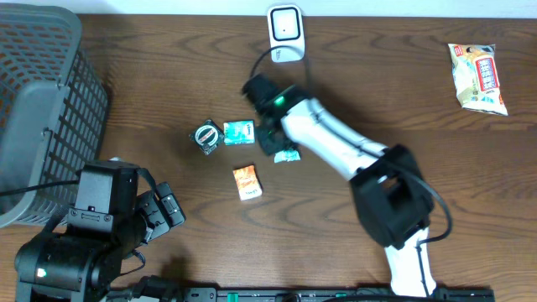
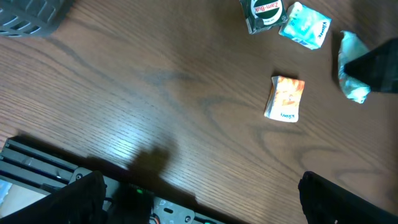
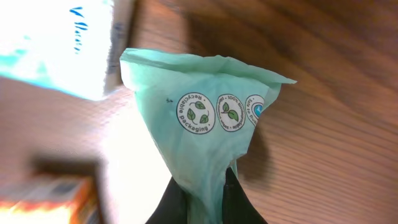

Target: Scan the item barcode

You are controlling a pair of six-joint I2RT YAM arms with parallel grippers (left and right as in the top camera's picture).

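Your biggest risk is the grip. Your right gripper [image 3: 205, 202] is clenched on the mint-green soft plastic pouch [image 3: 205, 124], but only on a gathered corner, and the rest of the film fans out loose beyond the fingertips. If you lift fast, I'd expect the thin film to slip free. It could also swing and fold, so the code never faces the white boxy barcode scanner [image 1: 284, 33] standing at the table's far edge. The side turned to the wrist camera shows round recycling marks and no barcode, so you may need to rotate it. I cannot tell which face carries the code.

The next risk is crowding. The pouch lies mid-table, just beside a teal-and-white flat sachet [image 1: 239, 132], with a small orange carton [image 1: 247, 181] and a square green-and-white box [image 1: 207, 135] near it. Dragging the pouch rather than lifting it could shove them. A dark cable [image 1: 262, 57] curves between the scanner and the wrist and might snag on the approach.

The least risk is your left gripper [image 1: 166, 210]. It is spread wide and empty at the near left corner, well apart from everything.

The table [image 1: 151, 92] is smooth dark wood grain, so light packets should slide easily on it. A grey plastic lattice basket [image 1: 42, 84] fills the far left corner, and a yellow-and-red snack bag [image 1: 478, 77] lies far right. Of the room, only a pale strip shows past the far edge.
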